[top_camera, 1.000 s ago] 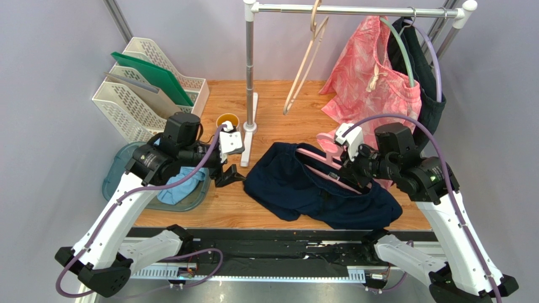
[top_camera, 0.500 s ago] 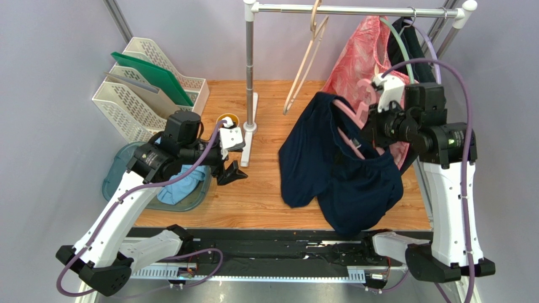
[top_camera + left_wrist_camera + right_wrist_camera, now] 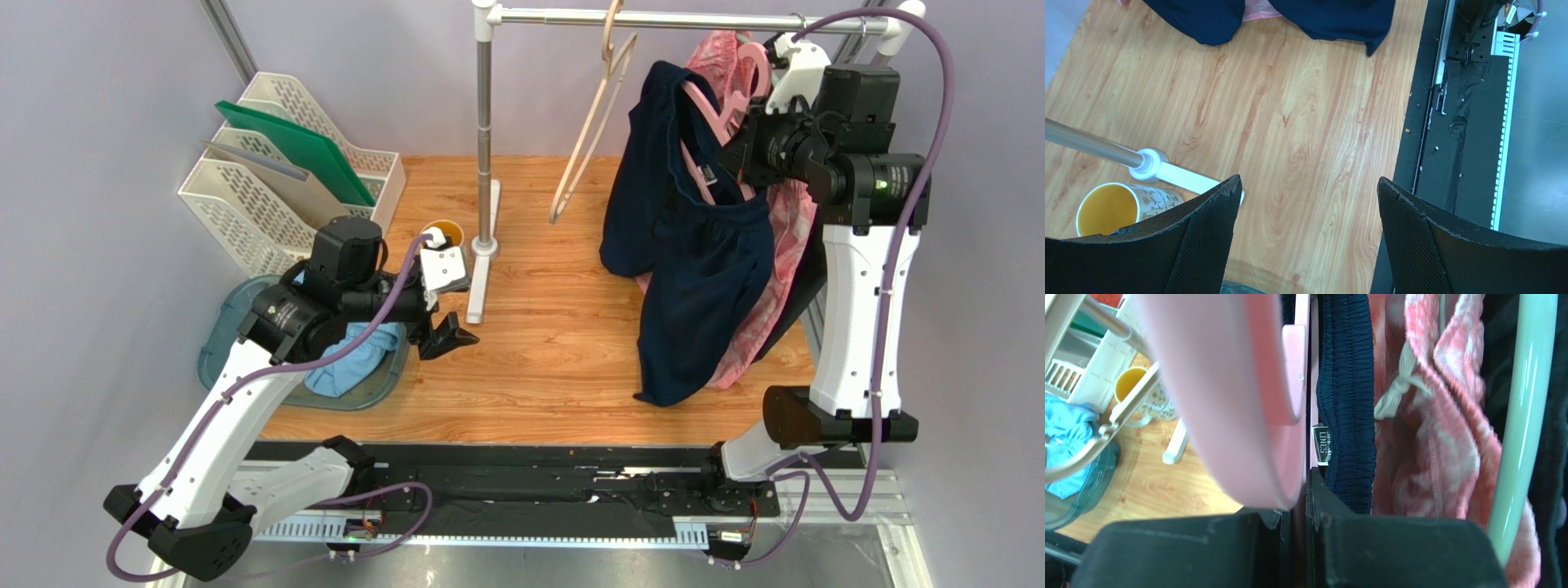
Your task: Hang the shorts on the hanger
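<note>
Left of the rail's [image 3: 662, 18] post [image 3: 483, 135], high over the desk [image 3: 552, 355], the left claw [image 3: 1309, 187] was seen with its fingers wide apart and nothing between them. A cup [image 3: 1106, 208] stood below it, at the foot of the post. A beige hanger [image 3: 597, 110] was hung from the rail near its middle.

Further right, just below the rail, the shorts [image 3: 687, 270] were draped on the hanger [image 3: 1241, 404] and hung clear of the desk, with the waistband [image 3: 1346, 386] close against the hanger's arm. The right claw [image 3: 1301, 496] was clamped on the hanger, its fingers drawn to a narrow slit with pink plastic in it. From that claw the hanger rose toward the rail. Its long axis appeared to lie across the rail, like the beige hanger's. The hook was found close under the rail's right part, but whether it touched could not be told.

Behind, pink shorts [image 3: 783, 239] and a green hanger [image 3: 1524, 416] were crowded on the same stretch of rail. The draping was judged done. Hooking onto the rail was judged the step in hand, and it fell to the right arm, by far the nearer.
</note>
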